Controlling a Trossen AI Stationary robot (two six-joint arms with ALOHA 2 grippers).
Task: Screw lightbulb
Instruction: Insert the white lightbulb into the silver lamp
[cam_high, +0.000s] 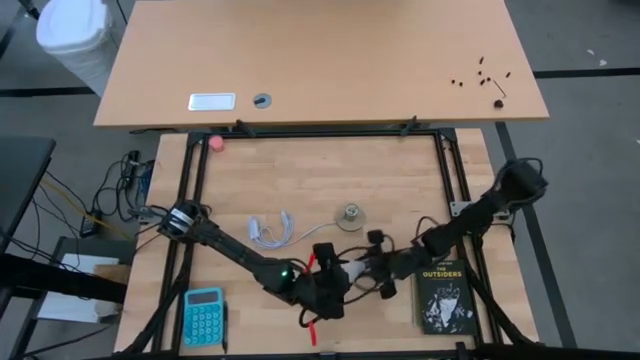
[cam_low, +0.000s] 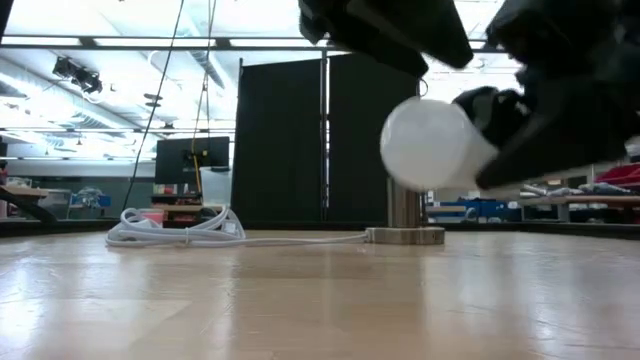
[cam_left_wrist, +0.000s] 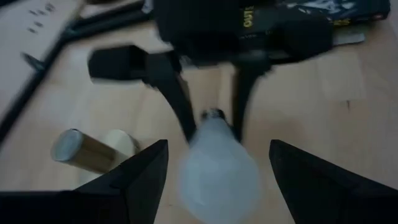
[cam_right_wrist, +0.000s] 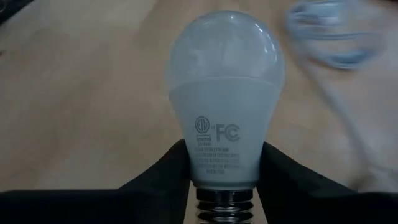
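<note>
The table (cam_high: 400, 190) spreads across the high view; the socket (cam_high: 350, 216) stands mid-frame, above my two claws at lower centre. My right claw (cam_right_wrist: 224, 186) clamps the lightbulb (cam_right_wrist: 224, 99) near its base, off the wood; my left claw (cam_left_wrist: 217, 168) gapes above its globe, clear of it; I should keep the bulb's axis straight, carry it squarely over the socket, then twist gently.

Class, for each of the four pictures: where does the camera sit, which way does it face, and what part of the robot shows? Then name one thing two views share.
High view: overhead, looking straight down; both arms over the table.
Low view: table height, facing the room; the socket behind.
Left wrist view: past open left gripper.
Right wrist view: right gripper shut on the lightbulb.
Shared: lightbulb, both wrist views.
</note>
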